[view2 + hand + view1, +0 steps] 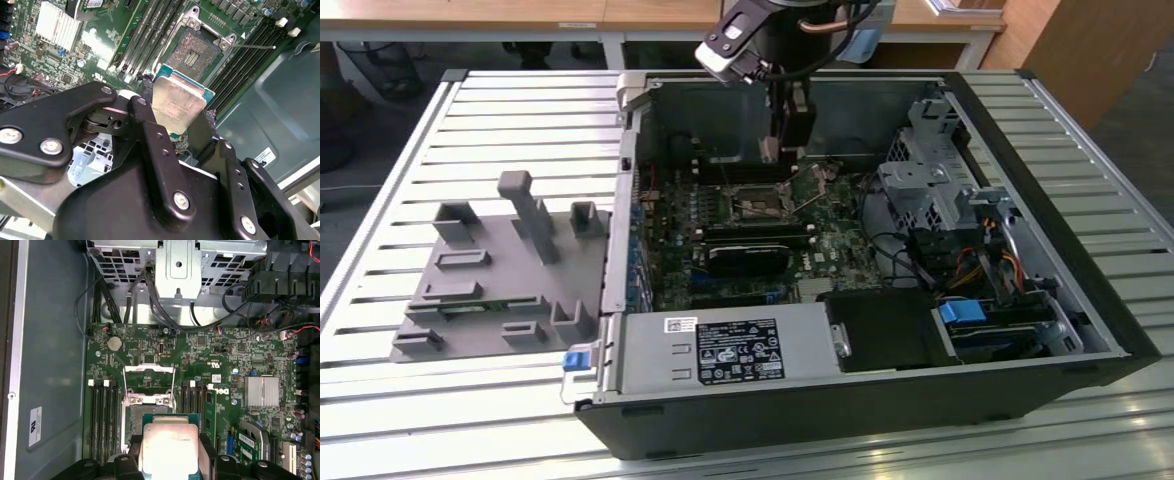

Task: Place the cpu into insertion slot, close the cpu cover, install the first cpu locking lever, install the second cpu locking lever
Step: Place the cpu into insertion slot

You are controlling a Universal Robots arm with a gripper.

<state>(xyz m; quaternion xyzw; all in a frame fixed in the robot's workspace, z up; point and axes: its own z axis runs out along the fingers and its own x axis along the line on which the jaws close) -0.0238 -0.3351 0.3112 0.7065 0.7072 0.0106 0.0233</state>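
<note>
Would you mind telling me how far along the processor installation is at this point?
Picked up: the gripper is shut on the chip, holding it near the socket. Nothing is seated yet: the socket lies bare, the cover stands flipped up, and a locking lever sticks out unlatched. Seating, closing and both levers remain.

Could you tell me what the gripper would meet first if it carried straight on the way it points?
Probably the insertion slot, open just beyond the cpu that the gripper holds; depth is unclear.
</note>
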